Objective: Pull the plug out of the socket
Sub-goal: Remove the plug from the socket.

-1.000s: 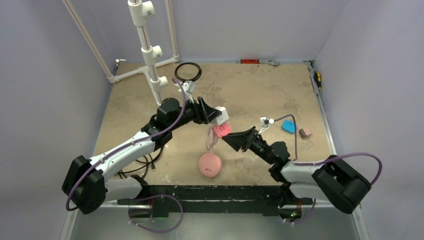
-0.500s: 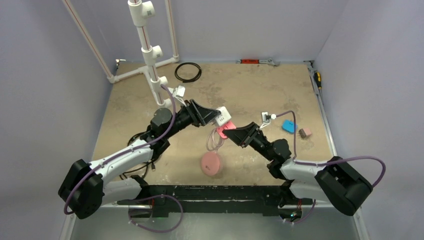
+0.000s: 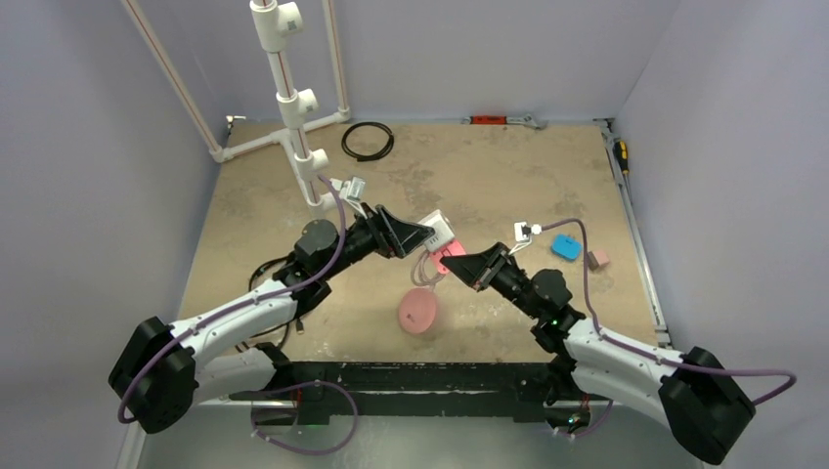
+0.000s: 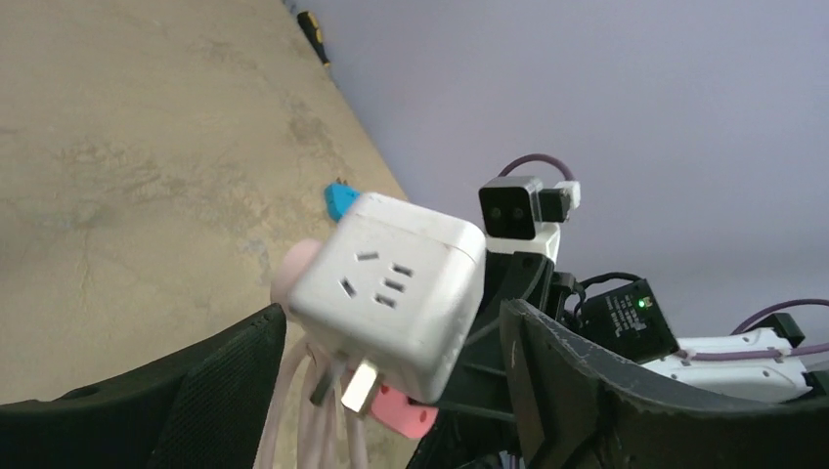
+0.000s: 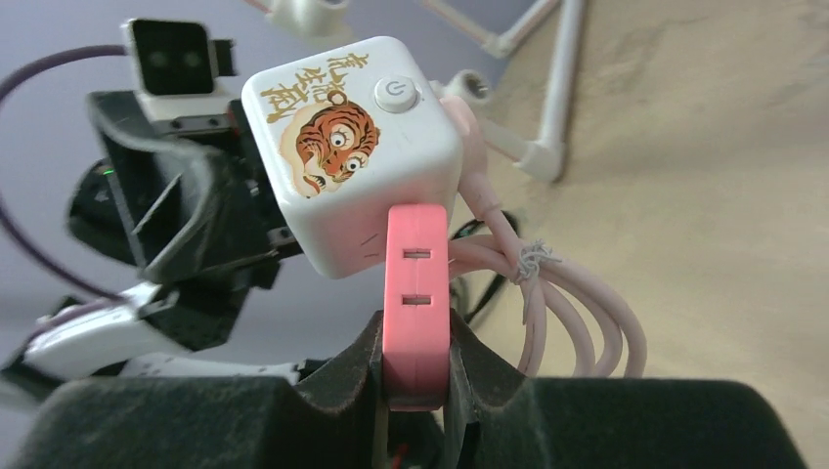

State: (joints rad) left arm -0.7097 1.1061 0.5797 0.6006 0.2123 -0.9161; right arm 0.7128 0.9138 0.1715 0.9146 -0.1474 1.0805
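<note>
The socket (image 3: 437,231) is a white cube held above the table; its slotted face (image 4: 391,288) shows in the left wrist view and its tiger picture (image 5: 357,147) in the right wrist view. The pink plug (image 5: 415,293) butts against the cube's lower face, and my right gripper (image 5: 415,337) is shut on it. From above, the plug (image 3: 449,253) sits at the right gripper (image 3: 467,264) tips. My left gripper (image 4: 391,313) is open, the cube between its spread fingers (image 4: 557,371). Two metal prongs (image 4: 357,386) stick out under the cube. From above, the left gripper (image 3: 411,233) points right.
A pink cable (image 3: 425,274) loops down to a pink disc (image 3: 418,313), which is tilted near the front. A white pipe stand (image 3: 293,98) rises at the back left, beside a black cable coil (image 3: 368,140). A blue piece (image 3: 564,247) and a small block (image 3: 597,259) lie at the right.
My right gripper moved in and shut on the pink plug. My left gripper's fingers spread apart from the socket. The pink disc shifted slightly and tilted.
</note>
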